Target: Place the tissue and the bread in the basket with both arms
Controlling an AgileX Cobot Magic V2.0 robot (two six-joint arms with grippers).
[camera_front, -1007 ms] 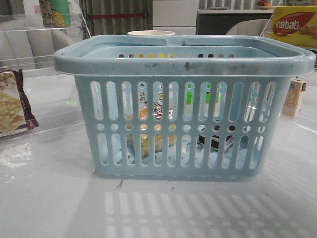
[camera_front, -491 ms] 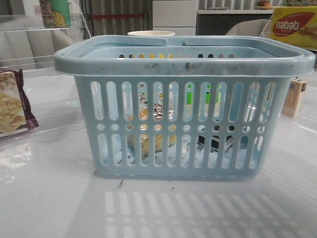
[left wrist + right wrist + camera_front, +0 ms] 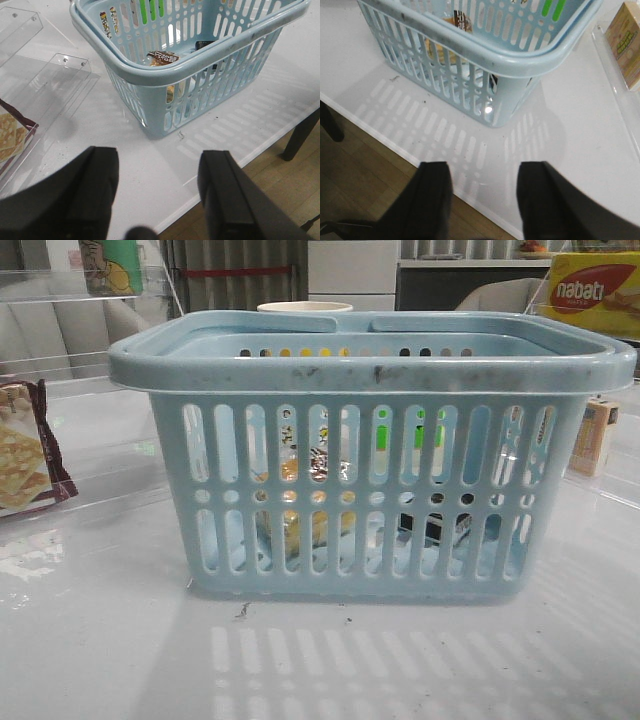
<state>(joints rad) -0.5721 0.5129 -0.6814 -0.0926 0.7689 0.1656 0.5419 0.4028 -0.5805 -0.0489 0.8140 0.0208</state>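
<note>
The light blue basket [image 3: 372, 355] stands mid-table. Through its slots I see the bread [image 3: 300, 525], a clear packet with yellow contents, lying inside on the left. The small black-and-white tissue [image 3: 440, 530] lies inside on the right. In the left wrist view the basket [image 3: 150, 70] holds the bread [image 3: 162, 56] and the tissue [image 3: 202, 45]. My left gripper [image 3: 159, 156] is open and empty, back over the table's front edge. In the right wrist view my right gripper [image 3: 485, 170] is open and empty, near the basket [image 3: 530, 60]. Neither gripper shows in the front view.
A maroon-edged cracker packet [image 3: 25, 455] lies at the left, by clear acrylic trays [image 3: 55, 80]. A small carton [image 3: 625, 42] stands to the basket's right, and a yellow box [image 3: 590, 295] behind it. The table's front edge [image 3: 385, 140] drops to a wooden floor.
</note>
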